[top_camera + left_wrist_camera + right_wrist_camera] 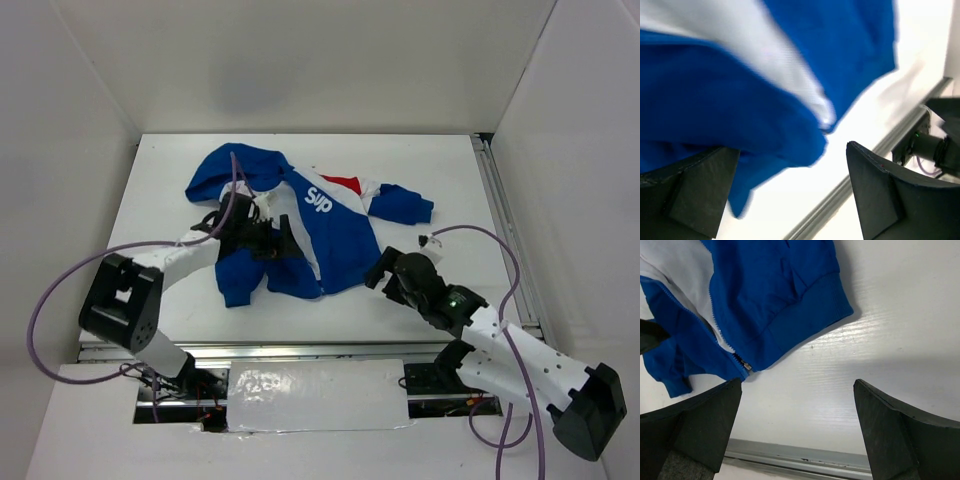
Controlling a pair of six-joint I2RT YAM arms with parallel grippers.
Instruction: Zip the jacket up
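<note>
My left arm (170, 262) and right arm (520, 360) wear smooth white shells between black joint housings, and each has a chunky black block (122, 300) at its shoulder end. A thin purple cable (40, 300) loops off each arm. A small green light (455, 297) glows near my right wrist. My left end effector (792, 155) and right end effector (797, 385) each carry two matte black, wedge-shaped fingers (890, 425) with flat inner faces.

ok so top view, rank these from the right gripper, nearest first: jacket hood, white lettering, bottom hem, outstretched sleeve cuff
From the right gripper:
1. bottom hem, right beside it at the near edge
2. sleeve cuff, farther back
3. white lettering, mid chest
4. hood, far back left
</note>
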